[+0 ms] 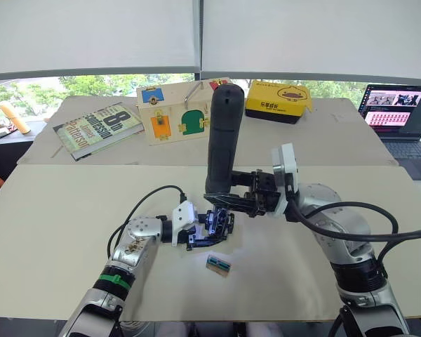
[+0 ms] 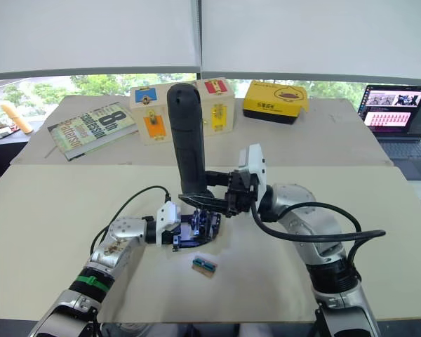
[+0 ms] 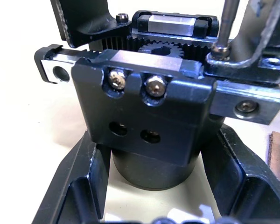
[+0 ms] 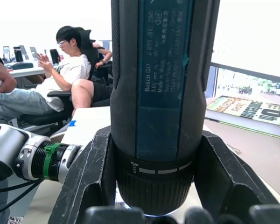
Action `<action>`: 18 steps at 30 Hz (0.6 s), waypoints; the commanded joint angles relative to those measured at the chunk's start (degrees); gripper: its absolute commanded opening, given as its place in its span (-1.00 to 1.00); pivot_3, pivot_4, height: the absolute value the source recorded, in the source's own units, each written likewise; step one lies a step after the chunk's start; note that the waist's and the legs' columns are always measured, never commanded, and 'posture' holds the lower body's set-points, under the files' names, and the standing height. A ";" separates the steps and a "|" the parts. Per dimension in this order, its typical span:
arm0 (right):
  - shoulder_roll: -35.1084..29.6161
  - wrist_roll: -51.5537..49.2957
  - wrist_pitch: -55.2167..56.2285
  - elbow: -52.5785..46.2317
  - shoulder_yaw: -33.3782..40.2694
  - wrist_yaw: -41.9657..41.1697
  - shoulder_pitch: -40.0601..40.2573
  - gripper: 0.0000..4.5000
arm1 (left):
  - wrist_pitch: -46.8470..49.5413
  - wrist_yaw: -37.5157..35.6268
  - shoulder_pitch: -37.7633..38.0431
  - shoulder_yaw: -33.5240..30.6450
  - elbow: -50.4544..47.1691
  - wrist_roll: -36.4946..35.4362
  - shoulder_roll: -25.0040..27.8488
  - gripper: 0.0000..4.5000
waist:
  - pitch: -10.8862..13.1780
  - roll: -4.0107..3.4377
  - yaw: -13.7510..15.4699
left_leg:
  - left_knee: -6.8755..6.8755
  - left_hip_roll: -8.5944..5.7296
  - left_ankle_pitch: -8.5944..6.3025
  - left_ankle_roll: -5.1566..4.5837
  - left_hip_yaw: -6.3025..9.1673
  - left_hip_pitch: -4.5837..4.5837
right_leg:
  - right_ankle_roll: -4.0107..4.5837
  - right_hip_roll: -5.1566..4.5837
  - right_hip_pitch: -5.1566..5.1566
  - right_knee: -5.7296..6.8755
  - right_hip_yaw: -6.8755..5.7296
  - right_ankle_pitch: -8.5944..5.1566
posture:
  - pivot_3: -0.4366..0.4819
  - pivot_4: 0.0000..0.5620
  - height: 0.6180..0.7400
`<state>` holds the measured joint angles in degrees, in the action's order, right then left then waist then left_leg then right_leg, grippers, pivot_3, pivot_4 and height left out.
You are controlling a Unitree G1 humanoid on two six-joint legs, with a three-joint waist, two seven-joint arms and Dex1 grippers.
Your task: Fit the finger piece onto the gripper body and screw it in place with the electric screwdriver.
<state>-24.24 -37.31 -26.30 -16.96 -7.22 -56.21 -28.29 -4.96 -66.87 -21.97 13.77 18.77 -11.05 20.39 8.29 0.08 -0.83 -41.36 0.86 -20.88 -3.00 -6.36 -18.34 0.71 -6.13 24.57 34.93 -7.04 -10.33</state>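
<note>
You see the right gripper point(image 1: 228, 199) clamped low on the upright, top-heavy electric screwdriver point(image 1: 224, 140), its bit over the rigid gripper body point(image 3: 149, 126) gripped at the base by the left gripper point(image 1: 209, 228).

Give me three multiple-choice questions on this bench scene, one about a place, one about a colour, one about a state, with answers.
1. Where does the small green-topped block lie?
A. on the book
B. on the table near the gripper body
C. on the laptop

2. What colour is the box at the table's far side?
A. yellow
B. red
C. white

3. How is the electric screwdriver held?
A. lying flat
B. upright in the right gripper
C. upright in the left gripper

Answers: 1 B, it sits just beside the body. 2 A, its lid is yellow. 3 B, the right fingers clamp it upright.
</note>
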 commanded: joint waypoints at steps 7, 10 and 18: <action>-1.15 -2.88 0.04 -1.85 1.46 -4.66 -2.77 -0.16 | 0.80 -0.36 1.22 0.98 1.08 0.69 0.04 0.02 | 0.03 0.02 0.15 | 0.02 -0.04 0.00 -0.01 0.00 -0.16 | 0.00 -0.01 0.16 -0.02 -0.03 0.00 | -0.05 -0.47 1.00; -1.08 -5.39 0.35 -3.06 3.38 -5.76 -4.16 -0.16 | 0.57 0.06 1.10 1.10 1.52 1.17 -0.09 0.02 | 0.04 0.03 0.18 | 0.00 -0.05 0.00 -0.02 -0.01 -0.37 | 0.00 -0.02 0.38 0.01 -0.04 0.00 | -0.05 -0.47 1.00; -0.28 -9.86 1.00 -5.67 6.76 -5.60 -6.18 -0.16 | -0.28 1.81 0.44 1.39 3.32 2.84 0.18 0.02 | 0.05 0.02 0.22 | -0.27 -0.09 0.01 -0.02 0.02 -0.82 | -0.02 0.30 0.65 0.05 -0.17 0.02 | -0.05 -0.47 1.00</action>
<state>-25.16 -44.68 -26.60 -19.99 -2.61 -61.80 -33.00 -6.23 -66.16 -22.38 14.28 19.23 -10.87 19.86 8.34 0.09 -0.61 -41.64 0.78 -20.87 -3.02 -6.33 -19.15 0.69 -5.84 25.20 34.98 -7.21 -10.30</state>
